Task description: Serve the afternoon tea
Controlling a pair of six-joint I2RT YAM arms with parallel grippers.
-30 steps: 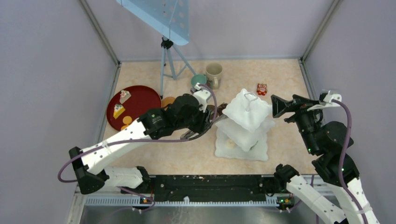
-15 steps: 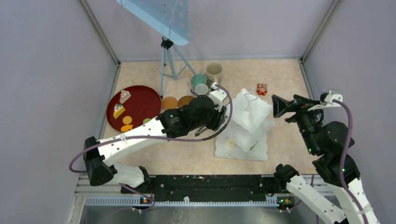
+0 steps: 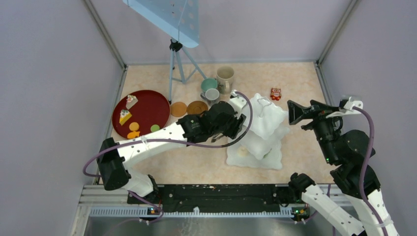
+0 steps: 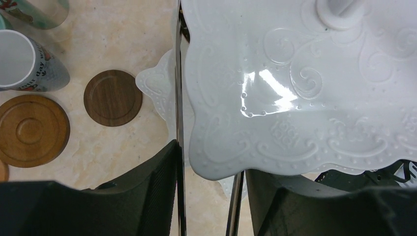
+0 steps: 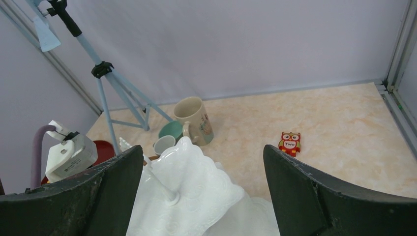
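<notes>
The white three-tier stand (image 3: 263,117) stands mid-table, and its top tier (image 4: 295,73) fills the left wrist view. My left gripper (image 3: 237,126) (image 4: 209,164) is at the stand's left side, half open on the thin metal tongs (image 4: 177,98). The tongs' right blade runs under the top tier, so its tip is hidden. A pale cake (image 3: 242,152) lies on the bottom tier. Beige mug (image 3: 225,78), teal mug (image 3: 208,84) and grey mug (image 3: 212,95) stand behind two coasters (image 3: 178,108) (image 3: 197,107). My right gripper (image 3: 291,111) (image 5: 202,150) hangs open to the right of the stand (image 5: 192,196).
A dark-red round tray (image 3: 150,105) at the left carries cake slices (image 3: 125,117) and cookies (image 3: 134,127). A blue tripod (image 3: 176,64) stands at the back. A red owl toy (image 3: 275,94) lies behind the stand on the right.
My left arm has reached further right with the tongs, up to the stand, uncovering the grey mug and the coasters. The right arm has barely moved.
</notes>
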